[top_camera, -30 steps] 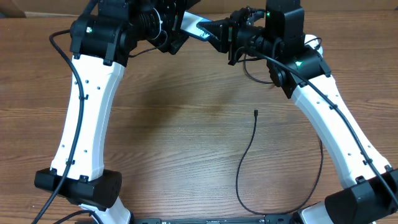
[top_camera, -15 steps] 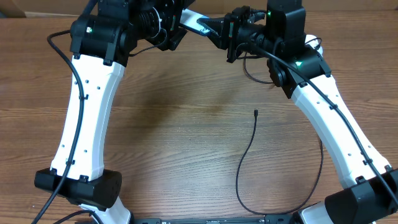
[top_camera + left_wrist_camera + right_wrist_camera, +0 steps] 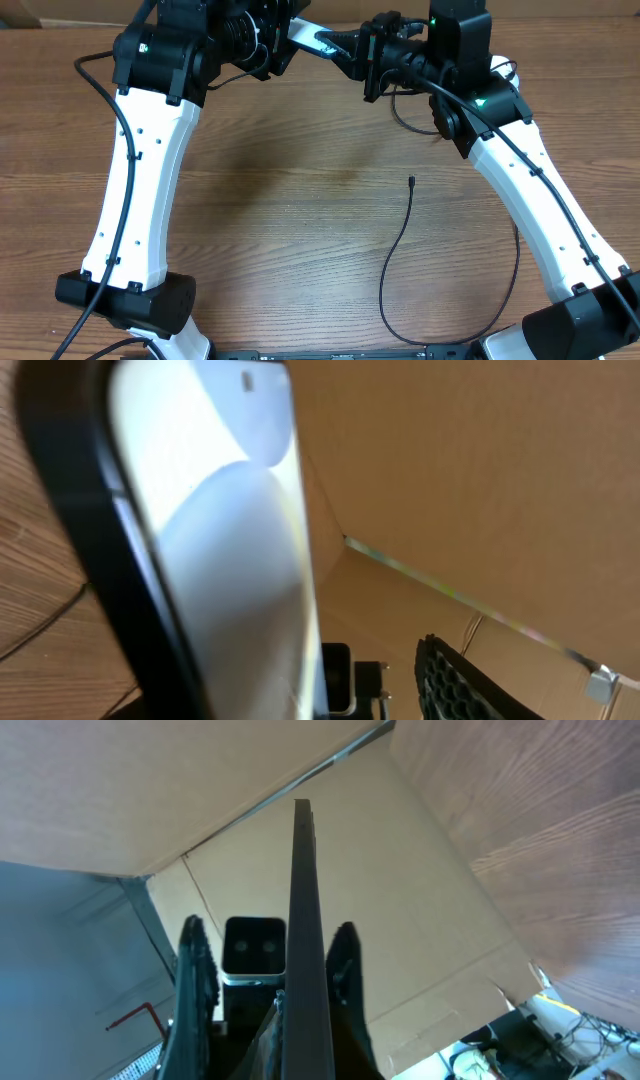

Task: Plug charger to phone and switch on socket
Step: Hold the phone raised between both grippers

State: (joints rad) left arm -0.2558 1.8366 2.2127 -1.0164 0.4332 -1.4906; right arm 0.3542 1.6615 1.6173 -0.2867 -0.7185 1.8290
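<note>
Though edge-on, slim glassy phone (image 3: pixel 303 870) pinched in right hand (image 3: pixel 268 955); left hand (image 3: pixel 285 35) seemingly alongside, partly open

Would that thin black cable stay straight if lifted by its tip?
Probably flop: the long thin black cable lies in a loose curve on the wooden table. It looks light, so a nudge would likely drag it.

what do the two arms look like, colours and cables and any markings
The left arm and right arm each have long white links with small dark dots and bulky black joint housings. Thin black cables run along them. The right arm shows small green lights on its black upper part.
</note>
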